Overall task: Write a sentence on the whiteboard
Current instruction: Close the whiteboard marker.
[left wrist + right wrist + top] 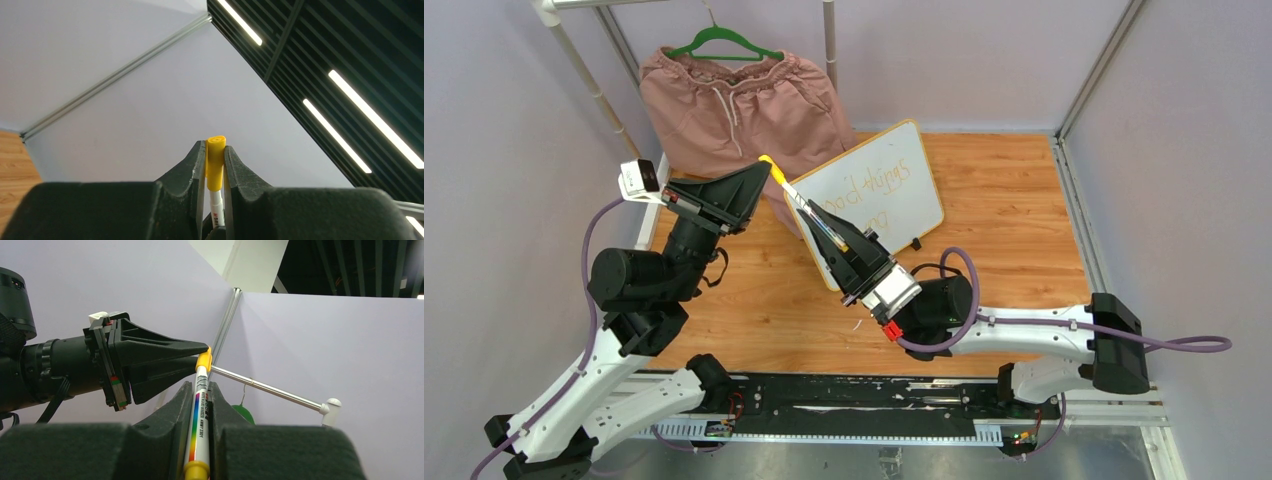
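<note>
Whiteboard [921, 205] shows orange words [876, 182], so writing looks done. Your right gripper [200, 390] holds the pen [198, 430]; your left gripper [215, 150] pinches its cap [216, 162].

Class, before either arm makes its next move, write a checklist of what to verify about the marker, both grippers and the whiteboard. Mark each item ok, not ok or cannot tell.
1. The right gripper is shut on the marker: ok.
2. The left gripper is shut on the yellow cap: ok.
3. The yellow cap is fully seated on the marker: cannot tell.
4. The whiteboard stands on the table: ok.
5. The sentence is finished: cannot tell, because the right gripper hides part of its second line.
</note>
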Action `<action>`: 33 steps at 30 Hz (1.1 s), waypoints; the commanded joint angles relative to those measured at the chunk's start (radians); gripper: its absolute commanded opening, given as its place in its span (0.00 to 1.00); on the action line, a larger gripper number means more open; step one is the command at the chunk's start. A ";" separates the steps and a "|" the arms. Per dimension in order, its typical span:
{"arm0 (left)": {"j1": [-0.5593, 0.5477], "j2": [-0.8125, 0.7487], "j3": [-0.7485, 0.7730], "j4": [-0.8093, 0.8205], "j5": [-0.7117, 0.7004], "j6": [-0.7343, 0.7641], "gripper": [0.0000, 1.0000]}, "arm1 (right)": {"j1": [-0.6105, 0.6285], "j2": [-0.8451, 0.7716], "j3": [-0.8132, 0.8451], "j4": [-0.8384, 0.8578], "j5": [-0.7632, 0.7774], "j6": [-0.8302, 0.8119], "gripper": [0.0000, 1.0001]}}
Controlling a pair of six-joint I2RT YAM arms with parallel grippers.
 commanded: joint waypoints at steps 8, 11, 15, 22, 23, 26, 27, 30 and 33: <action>-0.007 0.023 -0.003 0.016 0.074 -0.024 0.00 | -0.010 0.046 0.066 0.061 -0.034 -0.104 0.00; -0.007 0.029 -0.002 0.017 0.080 -0.030 0.00 | -0.010 0.058 0.070 0.071 -0.050 -0.141 0.00; -0.007 0.035 -0.002 0.018 0.081 -0.036 0.00 | -0.011 0.067 0.075 0.080 -0.072 -0.186 0.00; -0.007 0.053 0.000 0.046 0.114 -0.029 0.00 | -0.010 0.076 0.083 0.057 -0.108 -0.248 0.00; -0.007 0.055 0.000 0.049 0.121 -0.022 0.00 | -0.010 0.076 0.082 0.052 -0.109 -0.252 0.00; -0.007 0.059 -0.007 0.065 0.140 -0.013 0.00 | -0.010 0.076 0.076 0.046 -0.142 -0.269 0.00; -0.007 0.062 -0.009 0.072 0.147 -0.011 0.00 | -0.011 0.076 0.074 0.042 -0.144 -0.275 0.00; -0.007 0.072 -0.011 0.084 0.171 -0.012 0.00 | -0.011 0.075 0.070 0.031 -0.151 -0.297 0.00; -0.007 0.084 -0.010 0.091 0.191 -0.013 0.00 | -0.011 0.074 0.070 0.018 -0.157 -0.315 0.00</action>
